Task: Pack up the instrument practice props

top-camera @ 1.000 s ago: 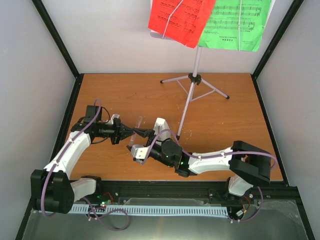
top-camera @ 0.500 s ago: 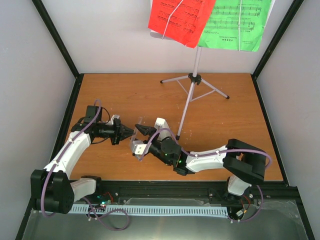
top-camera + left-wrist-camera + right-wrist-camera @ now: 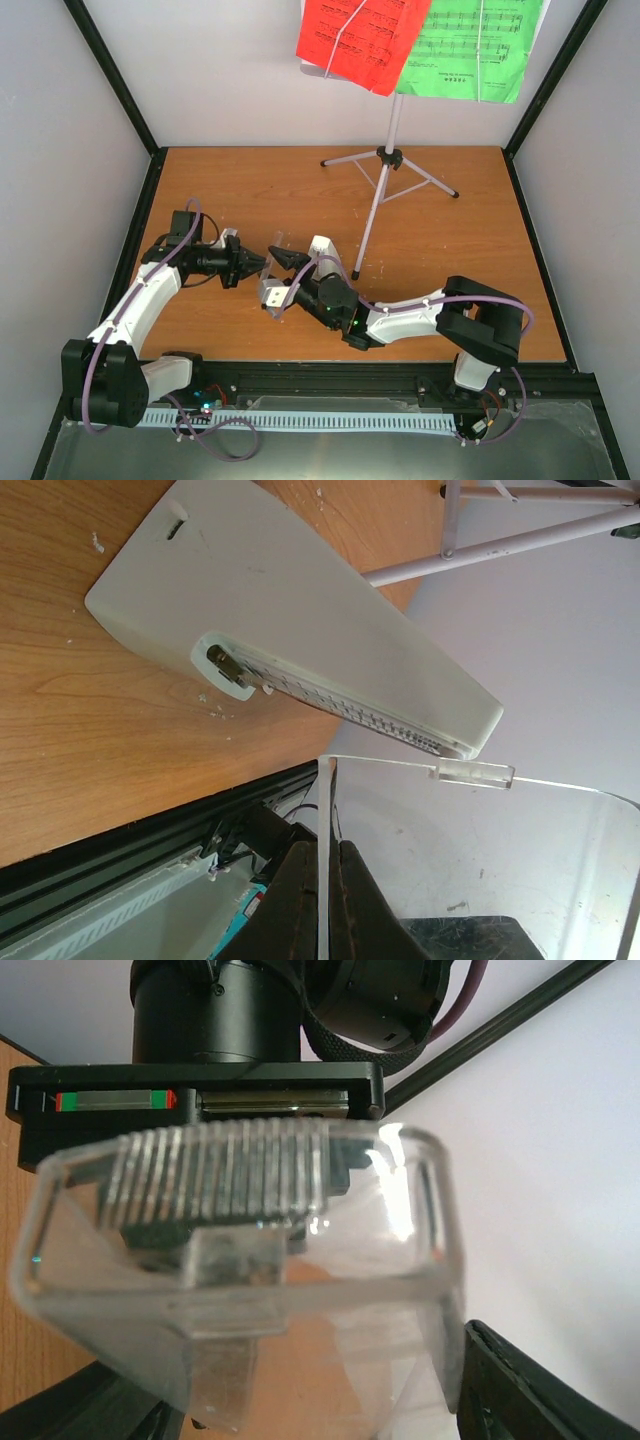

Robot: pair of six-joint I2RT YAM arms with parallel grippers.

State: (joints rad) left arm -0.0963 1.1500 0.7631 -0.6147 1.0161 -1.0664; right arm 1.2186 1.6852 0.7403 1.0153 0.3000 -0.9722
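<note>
Clear plastic is sitting clamped in the left gripper: its fingers are pressing narrow on one thin wall of a transparent cover (seen edge-on between the pads). Just beyond those fingertips the white metronome is standing upright on the wooden table, close beside the cover. The right gripper is facing the left one, its fingers standing wide on either side of the cover; whether they are pressing it I cannot tell. Well past both sets of fingers, the music stand is standing upright, carrying the red page and the green page.
</note>
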